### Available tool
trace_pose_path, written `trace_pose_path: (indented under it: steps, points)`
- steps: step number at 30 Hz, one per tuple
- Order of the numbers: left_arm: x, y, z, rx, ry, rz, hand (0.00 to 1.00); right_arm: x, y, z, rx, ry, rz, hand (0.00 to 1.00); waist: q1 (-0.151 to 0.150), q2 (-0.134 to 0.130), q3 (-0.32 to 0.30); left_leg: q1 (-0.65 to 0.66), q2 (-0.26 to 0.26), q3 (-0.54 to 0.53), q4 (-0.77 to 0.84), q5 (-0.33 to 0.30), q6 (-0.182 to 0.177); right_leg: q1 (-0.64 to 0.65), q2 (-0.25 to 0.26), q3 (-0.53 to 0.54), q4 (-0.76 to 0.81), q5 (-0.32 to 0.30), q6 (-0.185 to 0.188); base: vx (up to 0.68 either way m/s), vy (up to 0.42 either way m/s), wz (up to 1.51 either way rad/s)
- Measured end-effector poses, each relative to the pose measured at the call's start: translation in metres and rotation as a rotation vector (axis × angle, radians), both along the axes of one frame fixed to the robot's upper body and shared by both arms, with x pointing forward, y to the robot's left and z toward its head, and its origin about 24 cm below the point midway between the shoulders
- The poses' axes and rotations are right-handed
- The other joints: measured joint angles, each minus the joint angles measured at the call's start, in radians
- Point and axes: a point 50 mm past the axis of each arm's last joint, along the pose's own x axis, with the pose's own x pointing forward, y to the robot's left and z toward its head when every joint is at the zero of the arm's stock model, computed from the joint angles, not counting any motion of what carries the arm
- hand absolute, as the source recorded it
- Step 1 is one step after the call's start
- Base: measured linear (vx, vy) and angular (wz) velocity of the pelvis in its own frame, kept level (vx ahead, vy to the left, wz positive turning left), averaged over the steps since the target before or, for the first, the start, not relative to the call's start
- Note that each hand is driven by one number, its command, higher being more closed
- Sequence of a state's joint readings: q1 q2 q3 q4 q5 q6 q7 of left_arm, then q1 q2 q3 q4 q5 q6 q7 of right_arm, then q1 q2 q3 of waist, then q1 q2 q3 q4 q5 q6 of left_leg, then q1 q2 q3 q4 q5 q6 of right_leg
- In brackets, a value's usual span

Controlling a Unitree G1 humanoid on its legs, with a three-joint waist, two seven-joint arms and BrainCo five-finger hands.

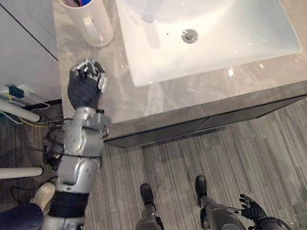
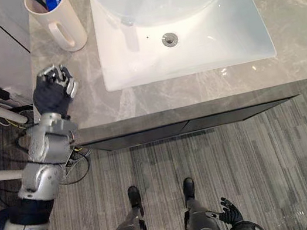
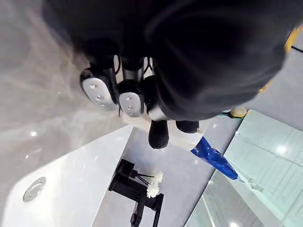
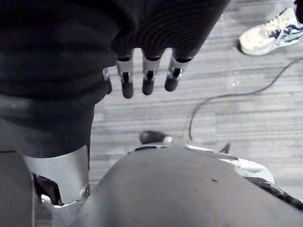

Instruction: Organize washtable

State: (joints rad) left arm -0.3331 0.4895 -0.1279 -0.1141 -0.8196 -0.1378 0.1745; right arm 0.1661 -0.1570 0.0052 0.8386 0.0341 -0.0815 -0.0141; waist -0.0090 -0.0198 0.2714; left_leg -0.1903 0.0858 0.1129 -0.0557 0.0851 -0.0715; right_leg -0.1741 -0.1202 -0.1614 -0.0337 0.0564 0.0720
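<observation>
Faucet (image 3: 137, 194) past curled left hand (image 3: 131, 103)

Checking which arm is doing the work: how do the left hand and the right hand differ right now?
The left hand is raised over the countertop's front left corner, just short of the white mug. The right hand hangs low beside the robot, above the floor. The left hand's fingers are curled, and the right hand's are relaxed and nearly straight. Both hold nothing.
</observation>
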Motion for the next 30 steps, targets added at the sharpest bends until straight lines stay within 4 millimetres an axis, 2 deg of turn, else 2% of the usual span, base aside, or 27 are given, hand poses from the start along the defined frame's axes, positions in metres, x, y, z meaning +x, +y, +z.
trace_pose_path:
  steps: [5,11,15,19,21,30]
  points:
    - [-0.012,0.001,-0.018,-0.028,0.042,0.007,1.00,0.000,-0.004,0.001,-0.015,0.007,0.028,0.00,0.000,0.023,-0.023,0.002,0.001,-0.001,0.000,0.000,0.000,0.003,0.001,-0.002,0.000,0.002,0.003,0.00,-0.001,0.01]
    - [-0.011,-0.010,-0.024,-0.018,0.068,-0.030,1.00,-0.003,-0.005,-0.001,-0.016,0.018,0.036,0.00,-0.004,0.025,-0.037,0.007,0.001,-0.001,0.001,0.000,0.000,0.009,0.001,-0.002,0.000,0.003,0.003,0.00,0.000,0.00]
    - [0.002,-0.030,-0.019,-0.008,0.059,-0.082,1.00,-0.004,-0.004,-0.002,-0.014,0.026,0.033,0.00,-0.005,0.021,-0.040,0.005,0.001,0.001,0.002,0.000,0.000,0.005,0.000,0.001,0.000,0.005,0.006,-0.01,0.000,-0.02]
    - [0.017,-0.048,-0.007,0.025,0.034,-0.113,1.00,-0.004,-0.001,-0.002,-0.008,0.023,0.029,0.00,-0.022,0.012,-0.045,-0.006,0.001,0.001,0.002,0.001,0.000,-0.007,0.000,0.007,0.000,0.008,0.010,0.00,-0.001,-0.01]
    - [0.023,-0.051,-0.003,0.033,0.030,-0.112,1.00,-0.004,0.000,-0.002,-0.005,0.021,0.028,0.00,-0.032,0.011,-0.045,-0.007,0.001,0.002,0.002,0.001,0.000,-0.007,0.000,0.008,0.000,0.008,0.010,0.00,0.000,-0.02]
    - [0.051,-0.058,0.016,0.067,0.024,-0.061,1.00,-0.005,0.001,-0.001,-0.002,0.012,0.020,0.00,-0.030,0.000,-0.040,-0.018,0.002,0.018,0.004,0.002,0.002,-0.038,-0.001,0.030,0.020,0.008,0.010,-0.02,0.000,-0.05]
